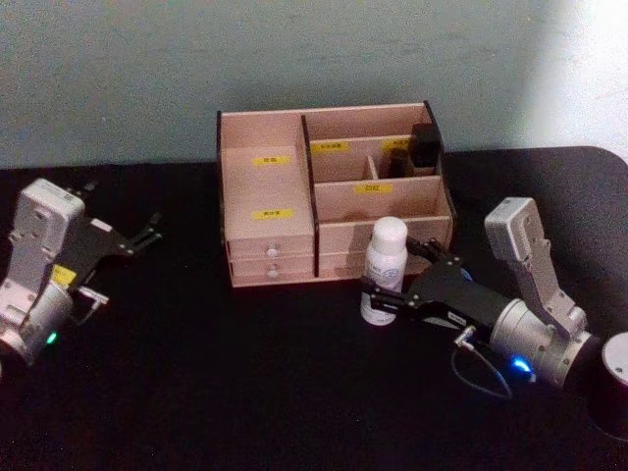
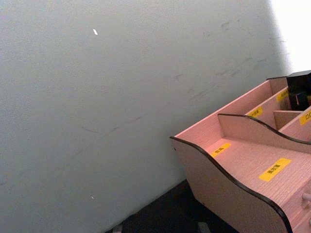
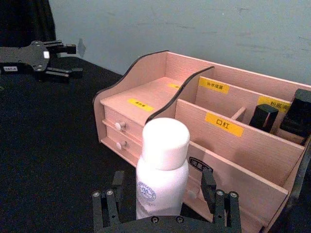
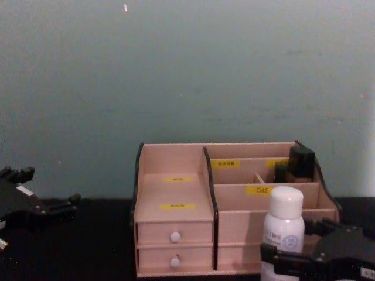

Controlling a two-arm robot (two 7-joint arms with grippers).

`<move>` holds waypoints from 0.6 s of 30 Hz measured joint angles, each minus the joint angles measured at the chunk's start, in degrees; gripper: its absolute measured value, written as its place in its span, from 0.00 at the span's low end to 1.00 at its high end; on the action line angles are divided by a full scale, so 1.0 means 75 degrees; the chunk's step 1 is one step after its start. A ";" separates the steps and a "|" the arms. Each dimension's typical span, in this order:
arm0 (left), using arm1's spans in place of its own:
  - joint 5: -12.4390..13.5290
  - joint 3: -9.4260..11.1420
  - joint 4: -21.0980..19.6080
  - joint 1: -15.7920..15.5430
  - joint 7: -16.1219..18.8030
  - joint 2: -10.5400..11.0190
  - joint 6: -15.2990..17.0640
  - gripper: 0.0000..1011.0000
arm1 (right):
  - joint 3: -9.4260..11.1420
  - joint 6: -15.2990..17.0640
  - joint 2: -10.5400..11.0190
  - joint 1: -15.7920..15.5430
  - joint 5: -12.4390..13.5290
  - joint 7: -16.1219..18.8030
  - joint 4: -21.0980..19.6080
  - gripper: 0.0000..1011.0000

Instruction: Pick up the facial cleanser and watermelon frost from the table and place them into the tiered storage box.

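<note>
The facial cleanser (image 1: 385, 257) is a white bottle with a white cap, standing upright on the black table just in front of the tiered storage box (image 1: 345, 201). My right gripper (image 1: 394, 269) is open and straddles the bottle low down, one finger on each side with gaps showing (image 3: 163, 196). The chest view shows the bottle (image 4: 283, 225) before the box (image 4: 176, 231). My left gripper (image 1: 149, 232) rests open at the far left, away from the box. I cannot tell which item is the watermelon frost.
Two black items (image 1: 424, 145) stand in the box's back right compartment (image 3: 265, 119). A dark cylinder with a pale top (image 1: 616, 378) sits at the right edge. Behind the table is a grey-green wall (image 2: 121, 97). Black tabletop lies between the arms.
</note>
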 joint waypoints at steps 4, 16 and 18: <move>0.0000 0.0000 0.0000 0.0000 0.0000 0.0000 0.0000 0.99 | 0.0012 0.0027 -0.0081 0.0080 -0.0015 0.0038 0.0121 0.99; 0.0000 0.0000 0.0000 0.0000 0.0000 0.0000 0.0000 0.99 | 0.0010 0.0105 -0.0163 0.0146 -0.0033 0.0167 0.0255 0.99; 0.0000 0.0000 0.0000 -0.0001 0.0000 0.0000 0.0000 0.99 | 0.0009 0.0109 -0.0163 0.0151 -0.0027 0.0182 0.0261 0.99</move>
